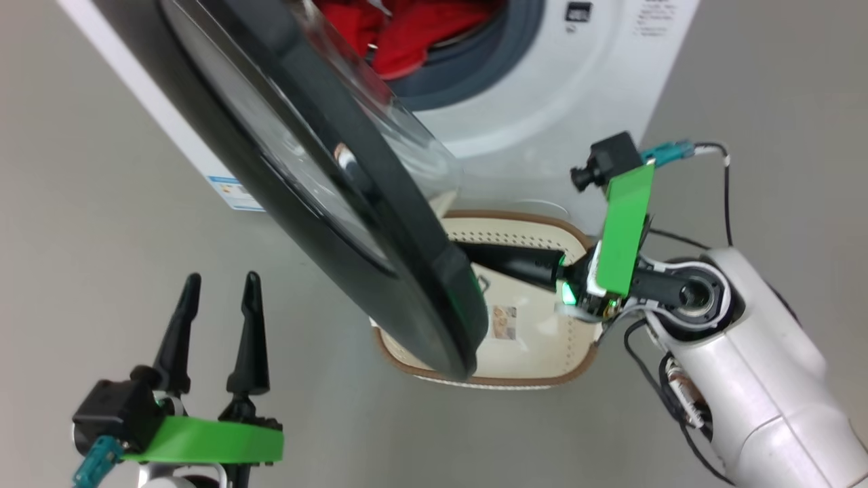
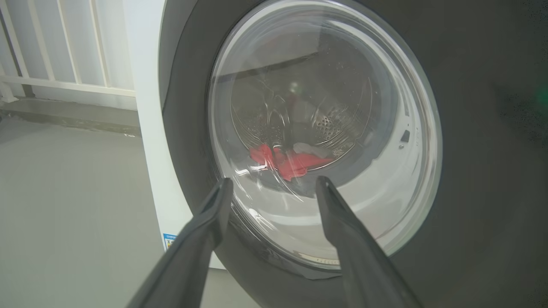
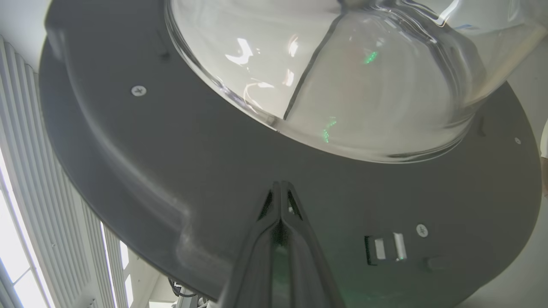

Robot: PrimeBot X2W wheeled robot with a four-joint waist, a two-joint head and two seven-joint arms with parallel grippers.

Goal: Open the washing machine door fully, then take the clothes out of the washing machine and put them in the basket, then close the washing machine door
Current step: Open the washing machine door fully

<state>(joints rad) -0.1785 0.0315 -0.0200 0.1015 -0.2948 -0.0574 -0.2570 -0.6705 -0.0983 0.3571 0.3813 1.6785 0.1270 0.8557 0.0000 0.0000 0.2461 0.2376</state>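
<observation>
We see the black-rimmed washing machine door (image 1: 380,196) half open, red clothes (image 1: 407,41) inside the white washing machine (image 1: 529,102), and the cream basket (image 1: 536,352) in front of it.

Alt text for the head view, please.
The washing machine door stands partly open, black rim toward the camera, the shut right hand reaching to its inner side above the basket. Red clothes lie inside the washing machine; the open left hand hovers lower left.
</observation>
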